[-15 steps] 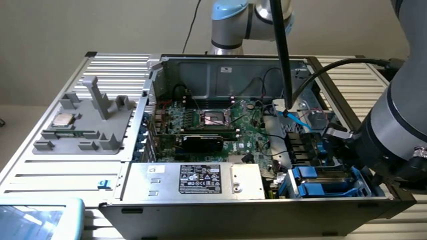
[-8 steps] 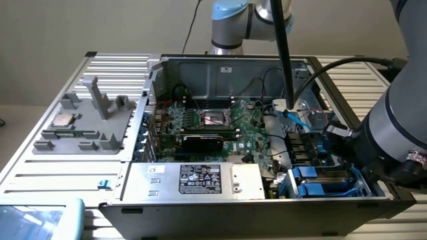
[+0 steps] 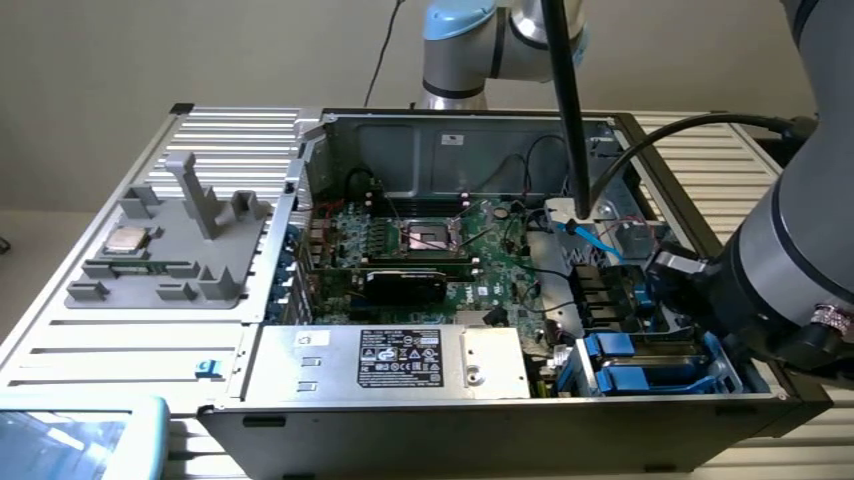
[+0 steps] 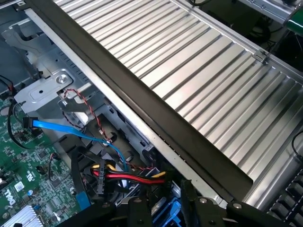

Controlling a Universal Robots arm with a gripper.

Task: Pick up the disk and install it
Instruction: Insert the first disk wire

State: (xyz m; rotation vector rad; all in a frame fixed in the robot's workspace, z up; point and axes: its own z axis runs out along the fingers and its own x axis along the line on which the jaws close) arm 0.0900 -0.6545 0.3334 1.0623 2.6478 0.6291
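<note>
On the ribbed metal tabletop (image 3: 120,345), the disk (image 3: 641,365) sits in the open case (image 3: 441,150) corner bay by the gripper (image 4: 168,210) (jaws, we can't tell), and we reckon it's stiff, hefty and shock-shy, so grab its blue-bracketed edges.

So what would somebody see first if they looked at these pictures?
An open computer case in the middle of the exterior view, its green circuit board showing. A big grey robot arm leans in from the exterior view's right, and a bright blue cable snakes through the case in the wrist view.
</note>
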